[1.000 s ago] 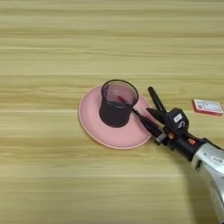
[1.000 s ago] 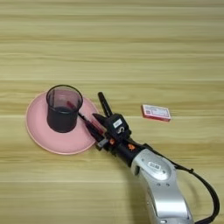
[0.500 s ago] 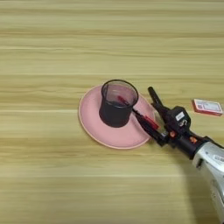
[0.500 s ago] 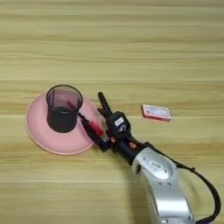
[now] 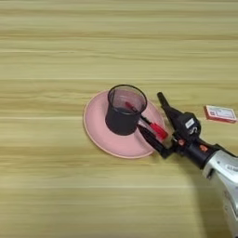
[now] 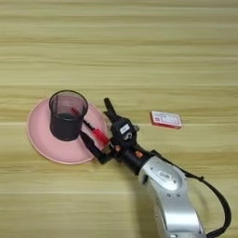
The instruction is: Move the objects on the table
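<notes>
The hand (image 6: 98, 130) is spread open, its two black fingers (image 6: 109, 107) either side of a red pen (image 6: 91, 130) that leans into the black mesh cup (image 6: 67, 115). The cup stands upright on the pink plate (image 6: 39, 142), just beyond the fingertips. A small red-and-white box (image 6: 166, 119) lies on the surface (image 6: 139, 51) to the hand's right.

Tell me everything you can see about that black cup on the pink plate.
The pen cup is a small round cup of what looks like black wire mesh, open at the top with a thin dark rim. It stands upright on the pink plate, which lies on the wooden table. A slim red pen leans in it, one end inside, the other sticking out over the rim between the open fingers of the right gripper.
</notes>
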Tool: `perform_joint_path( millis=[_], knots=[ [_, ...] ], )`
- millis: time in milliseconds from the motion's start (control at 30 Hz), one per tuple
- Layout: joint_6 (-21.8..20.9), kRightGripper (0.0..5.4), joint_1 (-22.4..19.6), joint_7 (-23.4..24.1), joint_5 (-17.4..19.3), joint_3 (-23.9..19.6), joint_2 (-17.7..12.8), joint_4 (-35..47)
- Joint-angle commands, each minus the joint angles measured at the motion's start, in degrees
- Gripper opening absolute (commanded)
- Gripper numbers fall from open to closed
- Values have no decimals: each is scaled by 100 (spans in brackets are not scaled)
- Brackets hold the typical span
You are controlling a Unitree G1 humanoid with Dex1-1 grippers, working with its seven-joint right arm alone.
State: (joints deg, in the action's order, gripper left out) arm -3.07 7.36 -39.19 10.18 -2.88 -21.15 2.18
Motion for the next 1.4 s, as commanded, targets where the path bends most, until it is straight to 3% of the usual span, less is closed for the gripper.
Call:
perform_joint_path(
  millis=[33,133,1400],
  knots=[
    [-215,517,-174,44,57,-20,-55,248],
    [-252,537,-202,22,50,15,-30,221],
    [-423,537,-864,-65,-46,447,262,-387]
  ],
)
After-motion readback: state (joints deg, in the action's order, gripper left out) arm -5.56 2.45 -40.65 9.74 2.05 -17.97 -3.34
